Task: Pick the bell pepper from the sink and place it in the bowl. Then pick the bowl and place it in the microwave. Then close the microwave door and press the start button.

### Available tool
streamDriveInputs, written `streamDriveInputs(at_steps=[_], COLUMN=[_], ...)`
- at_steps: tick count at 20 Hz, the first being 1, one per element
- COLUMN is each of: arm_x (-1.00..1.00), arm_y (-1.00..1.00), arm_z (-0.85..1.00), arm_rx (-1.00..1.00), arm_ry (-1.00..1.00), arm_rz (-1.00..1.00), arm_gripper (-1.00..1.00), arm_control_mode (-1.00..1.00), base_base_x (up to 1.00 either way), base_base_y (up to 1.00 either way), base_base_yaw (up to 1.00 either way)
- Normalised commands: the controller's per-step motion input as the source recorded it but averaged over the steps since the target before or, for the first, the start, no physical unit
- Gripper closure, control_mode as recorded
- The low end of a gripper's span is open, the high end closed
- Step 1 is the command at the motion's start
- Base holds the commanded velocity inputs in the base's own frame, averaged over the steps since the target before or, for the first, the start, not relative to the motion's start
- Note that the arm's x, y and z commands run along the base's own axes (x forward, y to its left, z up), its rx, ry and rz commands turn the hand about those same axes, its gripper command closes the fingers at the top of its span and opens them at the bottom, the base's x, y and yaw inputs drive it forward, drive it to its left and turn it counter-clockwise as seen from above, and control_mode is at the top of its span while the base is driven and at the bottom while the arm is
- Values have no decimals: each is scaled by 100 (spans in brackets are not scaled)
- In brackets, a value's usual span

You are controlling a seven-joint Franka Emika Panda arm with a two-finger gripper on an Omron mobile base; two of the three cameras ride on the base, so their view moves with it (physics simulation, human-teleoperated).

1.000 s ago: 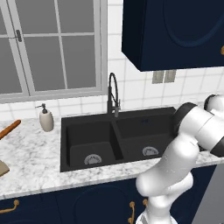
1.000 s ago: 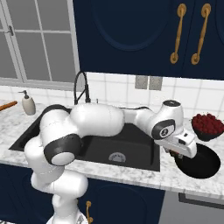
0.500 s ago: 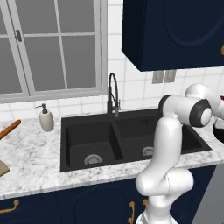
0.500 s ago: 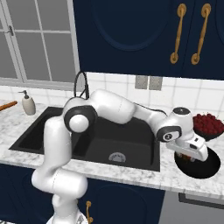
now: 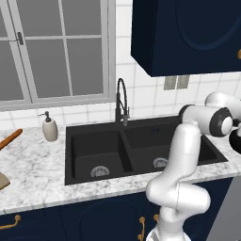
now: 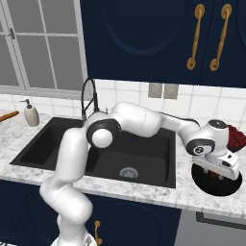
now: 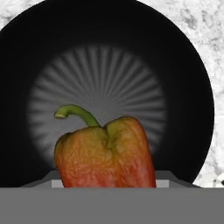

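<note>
The bell pepper [image 7: 105, 153], orange-red with a curved green stem, sits between the fingers of my gripper [image 6: 221, 172], which is shut on it. It hangs a little above the bowl [image 7: 109, 48], a round black dish with a grey ribbed centre, standing on the marble counter right of the sink [image 6: 120, 149]. In the right base view my hand is over the bowl [image 6: 216, 188]. The fingertips show on either side of the pepper in the hand view. The black double-basin sink [image 5: 141, 141] lies behind and left of the arm. The microwave is out of view.
A dark red thing [image 6: 235, 137] sits on the counter just behind my hand. The tall black faucet [image 5: 121, 101] stands behind the sink, with a soap dispenser [image 5: 49, 128] to its left. Dark blue cabinets [image 6: 144, 38] hang overhead.
The arm has stretched further right, carrying the pepper from the sink's right edge to above the bowl. The grip has not changed.
</note>
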Motion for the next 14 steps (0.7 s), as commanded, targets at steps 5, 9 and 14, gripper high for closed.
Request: streamDriveInputs(at_steps=[5,9,14], arm_x=[31,2,0], arm_y=[0,42,100], arm_z=[-10,13,5], arm_rx=[0,-2,-14], arm_ry=[0,0,1], arm_rz=[0,5,22], arm_gripper=[-100,-100,-100], arm_control_mode=[-100,-100,-100], base_base_x=[0,0,0], base_base_y=[0,0,0], base_base_yaw=[0,0,0])
